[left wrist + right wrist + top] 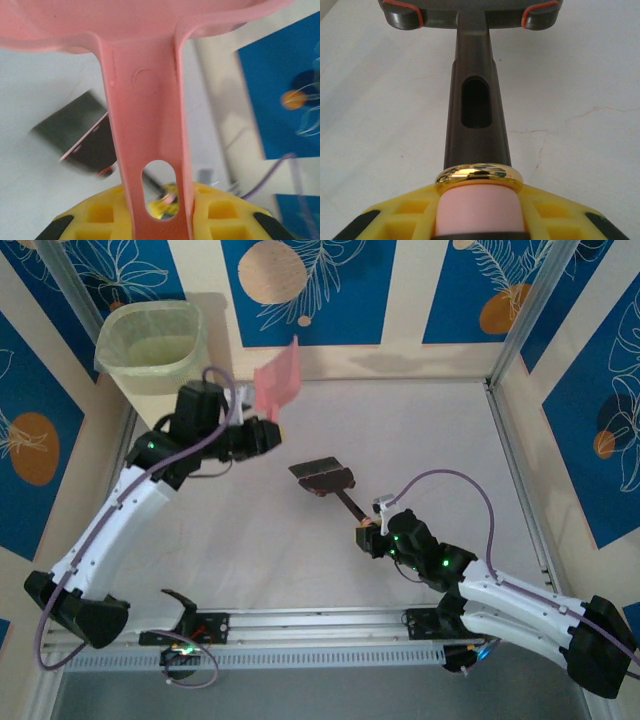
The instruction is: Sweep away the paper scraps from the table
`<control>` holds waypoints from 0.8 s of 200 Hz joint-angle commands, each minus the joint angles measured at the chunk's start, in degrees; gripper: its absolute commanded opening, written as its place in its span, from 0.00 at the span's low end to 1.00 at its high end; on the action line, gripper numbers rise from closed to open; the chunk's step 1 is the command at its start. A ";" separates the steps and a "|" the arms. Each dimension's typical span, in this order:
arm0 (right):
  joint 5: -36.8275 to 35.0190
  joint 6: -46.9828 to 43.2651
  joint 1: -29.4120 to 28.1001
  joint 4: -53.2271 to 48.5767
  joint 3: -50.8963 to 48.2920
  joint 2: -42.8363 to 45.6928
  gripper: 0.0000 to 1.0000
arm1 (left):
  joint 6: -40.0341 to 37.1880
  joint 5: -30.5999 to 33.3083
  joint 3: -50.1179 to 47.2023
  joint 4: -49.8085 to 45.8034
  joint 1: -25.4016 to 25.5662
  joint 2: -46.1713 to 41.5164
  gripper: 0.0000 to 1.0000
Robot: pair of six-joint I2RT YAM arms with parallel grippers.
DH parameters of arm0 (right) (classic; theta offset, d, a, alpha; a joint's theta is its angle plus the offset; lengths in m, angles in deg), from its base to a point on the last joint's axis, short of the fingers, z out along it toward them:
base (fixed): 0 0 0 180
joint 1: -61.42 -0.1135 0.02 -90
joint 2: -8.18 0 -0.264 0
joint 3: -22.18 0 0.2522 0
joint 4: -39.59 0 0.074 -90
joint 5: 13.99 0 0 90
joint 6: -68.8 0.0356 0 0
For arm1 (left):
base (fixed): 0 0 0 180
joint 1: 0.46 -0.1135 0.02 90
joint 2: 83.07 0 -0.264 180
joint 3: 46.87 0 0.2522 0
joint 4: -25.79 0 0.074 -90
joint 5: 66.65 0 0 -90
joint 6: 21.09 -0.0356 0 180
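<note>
The left gripper (160, 217) is closed almost fully on the flat handle of the pink dustpan (280, 380), just below the hanging slot; the pan is raised off the table (440, 440) and tipped on edge beside the pale bin (150, 340) in the far left corner. The right gripper (480, 212) is clamped on the pink butt of the brush (322, 477), behind its gold collar; the dark head sits near mid-table, and whether it touches the surface cannot be told. The paper scraps cannot be located: the pan's interior is not readable from these angles and the bin's contents are unresolved. As a judgement, such scraps are very light, soft and springy; they roll or flick ahead of bristles and are poor objects to pinch; short, low brush strokes into a pan lip held flat on the surface suit them best. Both tools look like stiff, light plastic; the hold belongs on the handles. Open room is ample across the centre and right of the table; the limits are the aluminium rails (515, 470) at its edges, the patterned walls (300, 290) behind them, and the bin rim, which stands near the raised pan.
</note>
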 commanded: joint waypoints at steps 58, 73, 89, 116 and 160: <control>-17.53 5.88 -0.68 -8.33 3.76 -3.68 0.00 | -1.95 11.65 -30.52 4.21 6.15 -10.26 0.00; -17.88 5.82 -0.90 -7.99 3.78 -4.33 0.00 | -1.33 12.75 -35.02 6.07 6.36 -11.70 0.00; -18.39 6.01 -1.04 -7.87 3.97 -5.16 0.00 | -1.82 14.86 -37.98 6.31 6.43 -11.85 0.00; -18.88 5.93 -1.34 -7.65 4.76 -7.80 0.00 | -2.66 17.98 -41.73 7.13 6.43 -10.64 0.00; -18.54 4.59 -2.56 -6.19 6.03 -12.76 0.00 | -4.13 20.34 -42.89 7.95 7.36 -4.03 0.00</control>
